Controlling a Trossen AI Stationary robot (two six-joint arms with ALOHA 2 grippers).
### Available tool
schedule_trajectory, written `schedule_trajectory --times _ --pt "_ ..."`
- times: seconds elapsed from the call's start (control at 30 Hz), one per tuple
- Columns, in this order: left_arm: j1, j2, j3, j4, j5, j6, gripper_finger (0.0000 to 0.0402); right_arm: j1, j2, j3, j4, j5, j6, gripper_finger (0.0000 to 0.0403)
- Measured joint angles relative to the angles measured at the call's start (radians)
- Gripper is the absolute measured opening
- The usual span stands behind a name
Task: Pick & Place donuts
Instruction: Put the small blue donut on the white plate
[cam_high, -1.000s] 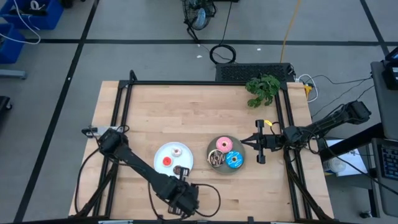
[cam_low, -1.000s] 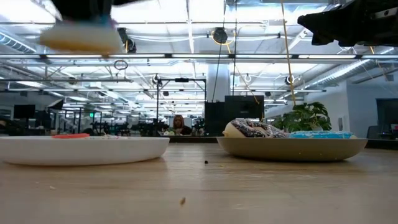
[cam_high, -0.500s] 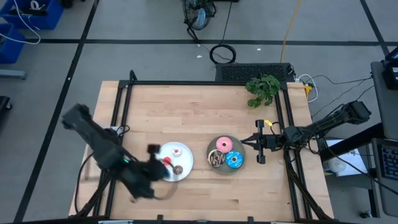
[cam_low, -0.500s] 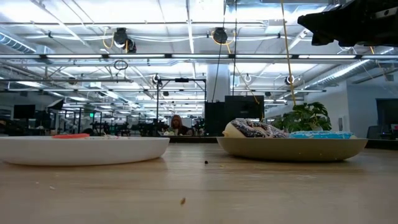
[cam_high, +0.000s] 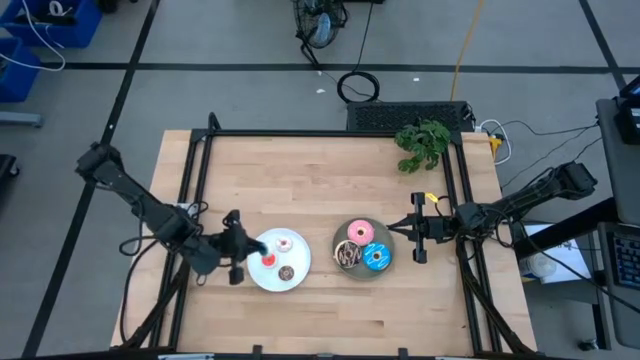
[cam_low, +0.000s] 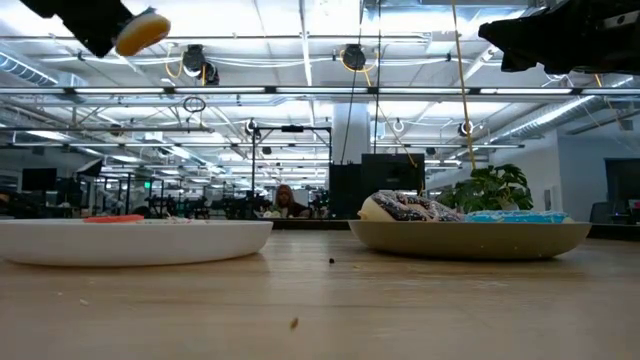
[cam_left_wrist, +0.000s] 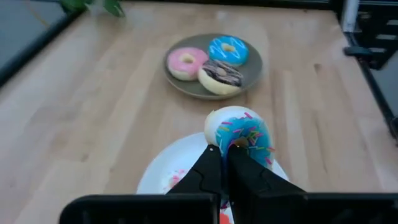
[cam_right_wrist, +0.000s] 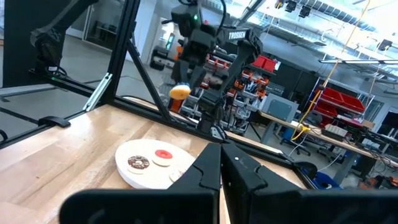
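Holding a tiny blue donut (cam_left_wrist: 241, 135) in my left gripper (cam_left_wrist: 225, 163), I have the fingers pinched on its edge, high above the near rim of the white plate (cam_high: 262, 281). From overhead the left arm reaches in from the table's left edge, elbow out past the frame rail, wrist level and pointing right; the gripper (cam_high: 238, 259) sits at the plate's left rim. In the low view the donut (cam_low: 141, 31) hangs well clear of the plate (cam_low: 135, 241), up near the frame's top.

On the white plate I see a red donut (cam_high: 268, 259), a brown one (cam_high: 286, 273) and a white-pink one (cam_high: 284, 242), each apart from the others, with bare plate on the left side below my gripper.

Just right of it, not touching, is the grey plate (cam_high: 363, 266) with three larger donuts packed close: pink (cam_high: 359, 234), blue and brown streaked (cam_high: 347, 257). It looks full.

My right gripper (cam_high: 416, 232) waits beside the grey plate's right rim, fingers closed on nothing, its arm stretching in over the right rail.

Farther back the wood is open across the whole middle and rear of the table; only a green plant (cam_high: 423, 143) sits at the far right corner. Black frame rails (cam_high: 200, 170) run along the left, right and rear edges.
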Motion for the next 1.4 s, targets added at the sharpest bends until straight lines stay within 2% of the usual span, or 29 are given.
schedule_trajectory --times 0.1,0.23,0.4,0.47,0.57,0.67,0.97,1.4 --pt "0.022 0.000 -0.029 0.036 0.046 -0.003 0.0006 0.000 0.000 0.000 0.000 0.000 0.002 0.0000" --pt "0.035 0.008 -0.033 0.040 0.050 -0.021 0.0016 0.000 0.000 0.000 0.001 0.000 0.003 0.0000" --pt "0.065 0.024 -0.033 0.103 0.031 -0.046 0.0006 0.000 0.000 0.000 0.001 0.000 0.004 0.0000" --pt "0.092 0.059 -0.032 0.178 0.049 -0.033 0.0010 0.000 0.000 0.000 0.002 0.000 -0.001 0.0000" --pt "0.136 0.143 -0.031 0.315 0.130 0.025 0.0009 0.000 0.000 0.000 0.013 0.000 -0.010 0.0000" --pt "0.179 0.238 -0.014 0.368 0.193 0.067 0.0006 0.000 0.000 0.000 0.024 0.000 -0.009 0.0000" --pt "0.307 0.495 0.064 0.352 0.392 0.016 0.0007 0.000 0.000 0.000 0.023 0.000 -0.011 0.0000" --pt "0.336 0.644 0.065 0.298 0.443 -0.050 0.0016 0.000 0.000 0.000 0.016 0.001 -0.013 0.0000"
